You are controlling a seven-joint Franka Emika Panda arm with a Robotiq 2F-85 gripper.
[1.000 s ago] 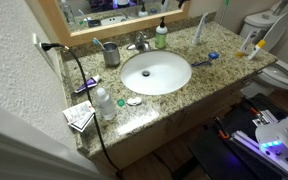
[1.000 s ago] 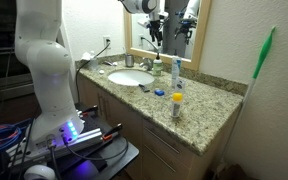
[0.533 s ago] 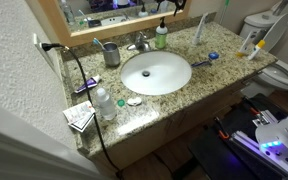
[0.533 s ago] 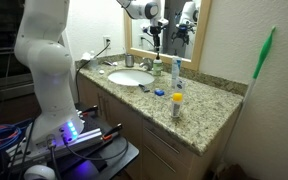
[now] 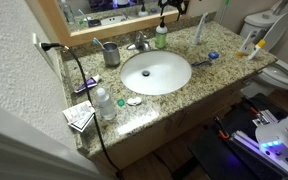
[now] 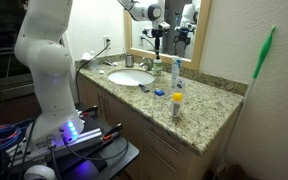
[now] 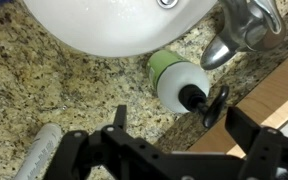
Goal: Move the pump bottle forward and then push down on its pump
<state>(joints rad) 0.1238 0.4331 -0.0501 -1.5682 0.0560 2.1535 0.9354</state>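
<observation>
The pump bottle [image 5: 161, 39] is small and green and stands at the back of the counter, next to the faucet [image 5: 139, 44]; it also shows in an exterior view [image 6: 156, 68]. In the wrist view I look down on the pump bottle [image 7: 167, 70], and its pump [image 7: 194, 98] looks dark above a white collar, spout towards the mirror frame. My gripper [image 7: 184, 125] is open and empty, hanging straight above the bottle with the fingers still above the pump and not touching it. It shows in both exterior views [image 5: 170, 6] [image 6: 156, 32].
The sink [image 5: 156, 72] lies in front of the bottle. A metal cup [image 5: 111, 53] stands beside the faucet, and the wooden mirror frame [image 7: 274, 100] is close behind. A clear bottle [image 6: 177, 75] and a yellow bottle [image 6: 177, 105] stand further along the counter.
The arm has come in over the green bottle and lowered a little; the gripper now hangs right above the pump. The bottle has not moved.
</observation>
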